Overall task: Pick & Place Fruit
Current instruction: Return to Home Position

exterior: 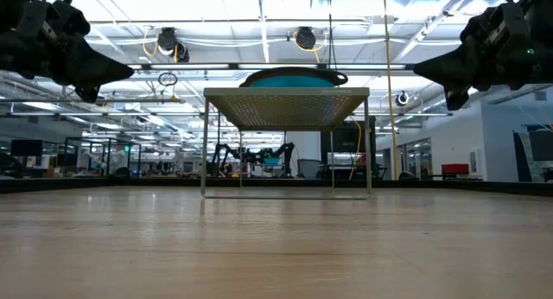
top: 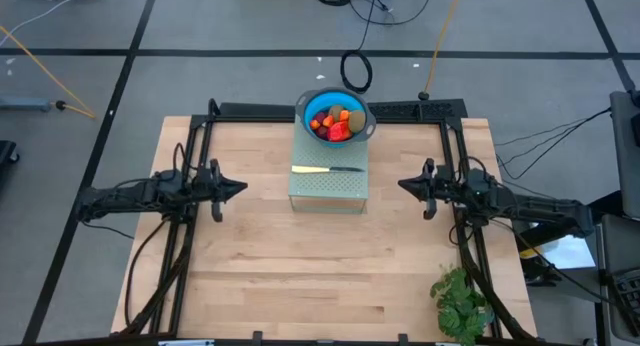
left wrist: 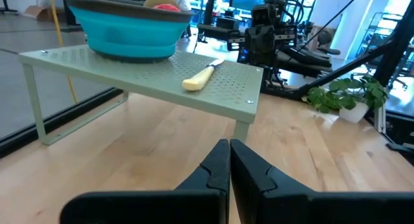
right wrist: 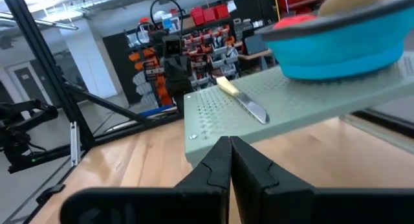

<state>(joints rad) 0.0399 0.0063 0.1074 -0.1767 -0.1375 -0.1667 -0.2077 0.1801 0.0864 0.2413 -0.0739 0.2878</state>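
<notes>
Black and clenched, the left claw (left wrist: 229, 146) hangs above bare wood with its two fingers pressed together and nothing between them. The right claw (right wrist: 229, 145) is clenched empty in the same way on the opposite side of the desk (top: 270, 276), its tips turned toward its partner.

Between the two claws, well apart from each, stands the pale green perforated shelf (top: 330, 191). The yellow-handled knife (top: 325, 169) lies flat on it, roughly on the line from one claw to the other. Beyond the knife, at the end of the shelf farthest from both claws, sits the blue strainer bowl (top: 306, 108). The fruit (top: 335, 124) is heaped inside it: orange bits, red pieces and brownish-olive ovals touching one another. No piece shows on the desk.

I judge the pieces light for their size, with smooth skins that would slip, and the round ones would likely roll if nudged. Whether they are firm or soft cannot be told. The safest hold looks to be from above on the topmost piece, with a finger either side of its widest girth. Any longer piece should be taken across its narrow middle. The bowl's wall would crowd the fingers near the rim.

A leafy plant (top: 460, 301) stands on the near side of the right claw, beside its arm
</notes>
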